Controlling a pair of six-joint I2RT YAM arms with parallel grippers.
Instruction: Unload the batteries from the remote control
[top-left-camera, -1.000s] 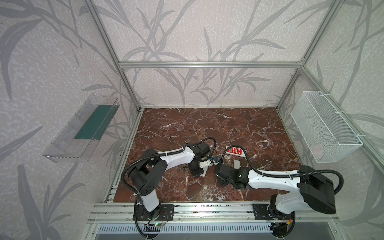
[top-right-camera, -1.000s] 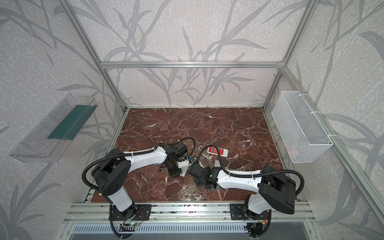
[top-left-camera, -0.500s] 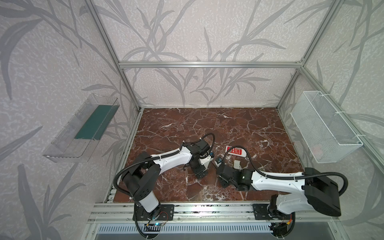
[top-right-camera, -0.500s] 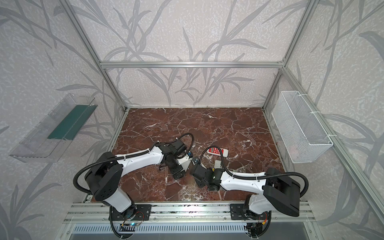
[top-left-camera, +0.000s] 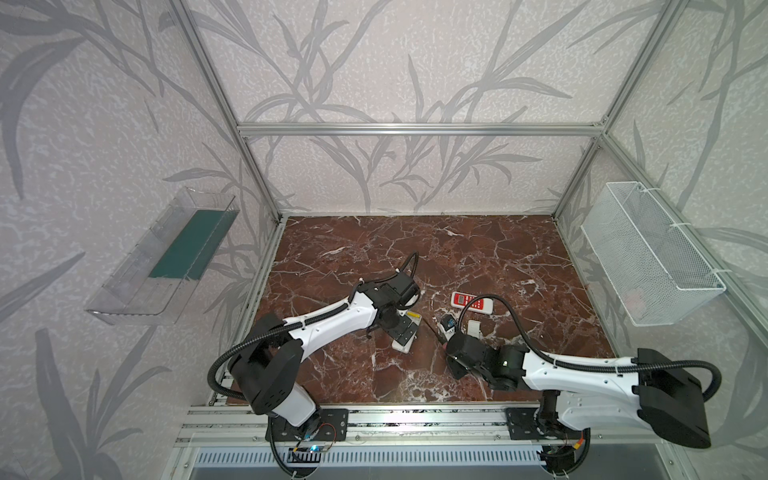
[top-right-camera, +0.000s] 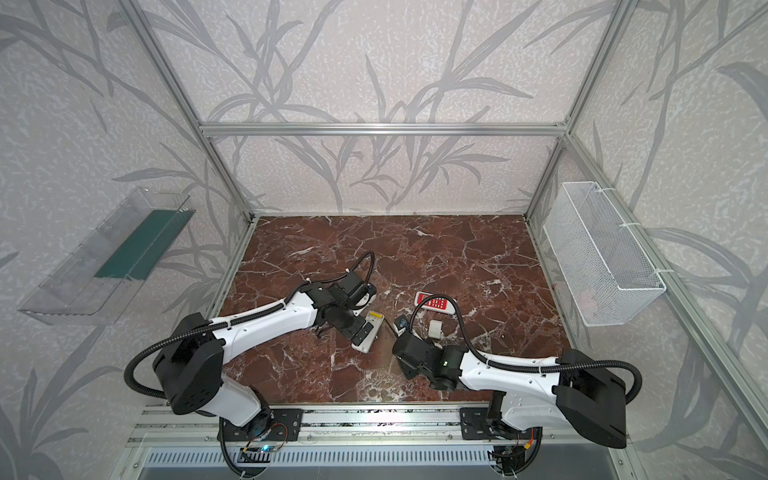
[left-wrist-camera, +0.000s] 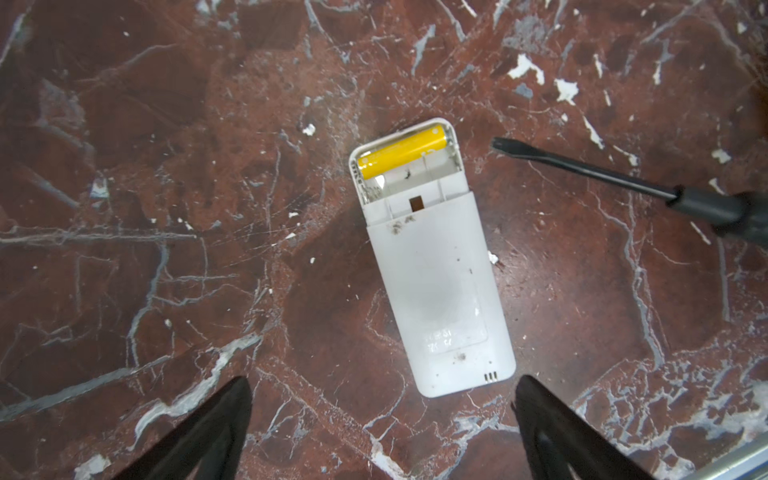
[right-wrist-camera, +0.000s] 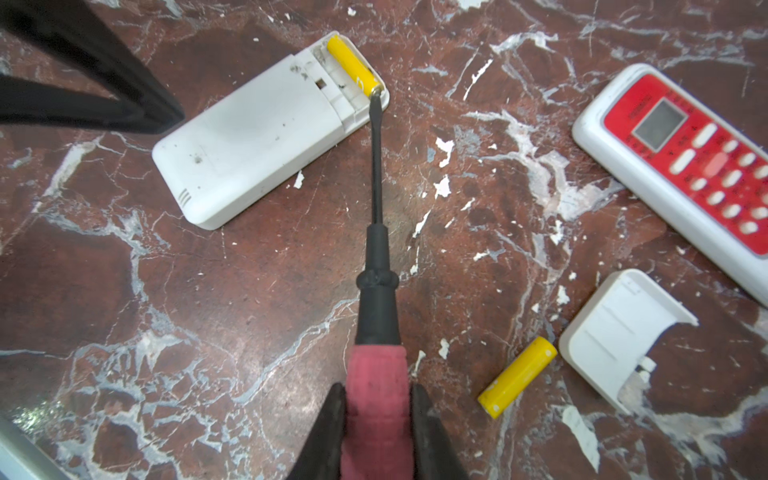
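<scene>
Six entries for you; bearings are read in the top views, twelve o'clock toward the far wall (top-left-camera: 415, 174).

1. Your right gripper (right-wrist-camera: 376, 415): nearest the front rail (top-left-camera: 415, 419), right of centre. Jaws narrow, clamped on the pink-red handle of the screwdriver (right-wrist-camera: 376, 257); the dark shaft points between ten and eleven o'clock.
2. One loose battery (right-wrist-camera: 517, 376): yellow, out of its remote, flat on the marble tabletop (left-wrist-camera: 166, 208). It lies just beside the white battery cover (right-wrist-camera: 619, 332), which is between one and two o'clock from your right gripper.
3. One white remote (left-wrist-camera: 436, 282): face down, between nine and ten o'clock from your right gripper, compartment open at its far end. The seated battery (left-wrist-camera: 405, 156), also yellow, fills the outermost slot. The screwdriver tip is near that end; the left wrist view shows it apart from the casing.
4. Your left gripper (left-wrist-camera: 382, 386): over the white remote's closed end, jaws wide, gripping nothing.
5. One red-faced remote (top-left-camera: 471, 302): buttons up, at one o'clock from your right gripper, beyond the cover.
6. One wire basket (top-left-camera: 652, 253) at three o'clock and one clear shelf tray (top-left-camera: 166, 257) at nine o'clock, both off the tabletop's edges.
</scene>
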